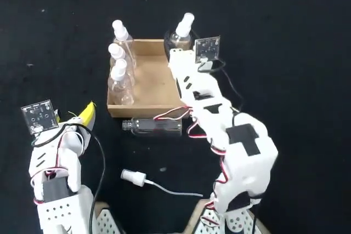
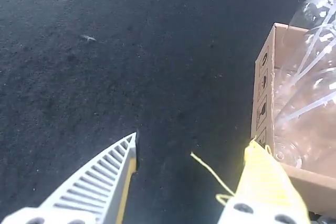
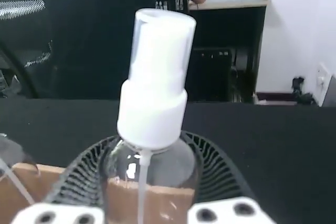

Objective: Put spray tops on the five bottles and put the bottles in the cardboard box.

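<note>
Left arm tucked low with its jaws apart; right arm stretched out and clamped.

The left arm (image 1: 57,168) stands folded near its base, wrist tipped forward and down. The left gripper (image 2: 189,182) is partly open, its white ribbed finger (image 2: 105,182) and yellow finger (image 2: 265,179) apart with nothing between them. The right arm (image 1: 219,119) reaches far forward and slightly across (almost fully extended, by the high view). The right gripper (image 3: 155,145) is closed around the shoulder of an upright spray bottle (image 3: 153,103), and its black ribbed fingers (image 3: 84,171) curve round both sides of it.
</note>
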You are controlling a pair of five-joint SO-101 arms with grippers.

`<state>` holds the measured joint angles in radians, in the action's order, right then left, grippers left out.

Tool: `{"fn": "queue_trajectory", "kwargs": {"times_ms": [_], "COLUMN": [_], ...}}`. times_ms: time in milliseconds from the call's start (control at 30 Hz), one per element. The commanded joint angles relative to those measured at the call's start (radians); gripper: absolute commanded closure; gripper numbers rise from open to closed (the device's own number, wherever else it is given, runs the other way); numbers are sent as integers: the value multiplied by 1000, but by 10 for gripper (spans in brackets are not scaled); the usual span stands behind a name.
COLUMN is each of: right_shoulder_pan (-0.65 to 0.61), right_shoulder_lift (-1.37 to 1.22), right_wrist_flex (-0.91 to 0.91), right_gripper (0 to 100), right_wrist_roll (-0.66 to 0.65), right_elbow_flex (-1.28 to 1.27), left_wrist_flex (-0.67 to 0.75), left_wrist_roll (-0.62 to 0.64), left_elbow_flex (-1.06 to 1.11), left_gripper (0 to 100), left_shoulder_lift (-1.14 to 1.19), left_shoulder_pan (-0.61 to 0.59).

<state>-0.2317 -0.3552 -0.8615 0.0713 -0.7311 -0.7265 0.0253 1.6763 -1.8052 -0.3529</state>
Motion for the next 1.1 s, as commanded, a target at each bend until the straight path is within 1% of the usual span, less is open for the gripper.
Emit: {"fn": "queue_trajectory", "kwargs": {"times_ms": [0, 67, 167, 767, 833, 933, 967, 1067], "right_shoulder_pan": [15, 14, 14, 5, 5, 3, 3, 3], "right_shoulder_lift": [-30, -68, -107, -213, -213, -217, -217, -217], "right_wrist_flex": [-101, -146, -180, -180, -180, -178, -178, -178], "right_gripper": [988, 988, 988, 984, 945, 844, 826, 822], "right_wrist_roll": [-91, -124, -124, -129, -130, -130, -130, -130], "right_elbow_flex": [65, 71, 85, 151, 148, 145, 145, 145], "left_wrist_flex": [25, 25, 25, 25, 25, 25, 25, 25], "left_wrist_roll": [-11, -11, -11, -11, -11, -11, -11, -11], "left_elbow_flex": [22, 22, 22, 22, 22, 22, 22, 22], "left_gripper": [795, 795, 795, 795, 795, 795, 795, 795], "left_shoulder_lift": [-6, -6, -6, -6, -6, -6, -6, -6], "left_shoulder_pan": [-8, -8, -8, -8, -8, -8, -8, -8]}}
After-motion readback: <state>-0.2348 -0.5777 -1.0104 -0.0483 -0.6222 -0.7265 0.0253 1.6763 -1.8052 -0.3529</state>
